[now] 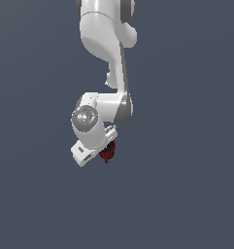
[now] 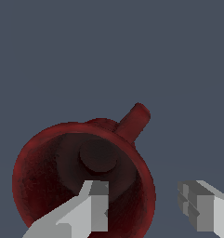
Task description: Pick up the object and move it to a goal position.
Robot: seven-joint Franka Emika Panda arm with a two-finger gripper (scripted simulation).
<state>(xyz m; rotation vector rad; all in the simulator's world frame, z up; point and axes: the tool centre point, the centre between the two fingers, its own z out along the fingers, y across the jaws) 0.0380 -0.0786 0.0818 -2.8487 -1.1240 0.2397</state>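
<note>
Mug (image 2: 81, 174) = small dark red cup, round rim, stubby handle (image 2: 134, 122) sticking out one side. In wrist view it sits right under the gripper (image 2: 148, 207), mouth open toward the cam, inside bottom visible. In exterior view the mug (image 1: 108, 151) is tucked under the wrist/hand of the Panda arm (image 1: 106, 53), mostly hidden by it, only a red sliver showing at the exterior view's right of the hand.

Jaws: spread, not pinching anything yet. One finger (image 2: 92, 204) overlaps the mug's opening, looks to be inside or over the cup; other finger (image 2: 204, 209) is outside the wall, apart from it. So the near wall/rim sits between the two fingers. Can't tell if either pad touches the wall. Can't tell from either view whether the mug rests on the floor or is off it, as background is flat grey w/o shadow.

Handling, my read: rigid body, prob light, thin wall. Matte-ish surface but could slip or pivot if pinched high on the rim only. Wall pinch (one finger in, one out) is the sensible hold here; cup is wider than the open jaws so a whole-body grip would not fit. Avoid the handle: too small, would let the mug swing. Get fingers deep down the wall before closing, expect some tilt on lift since the grip is off-centre.

No goal marker visible in either view.
</note>
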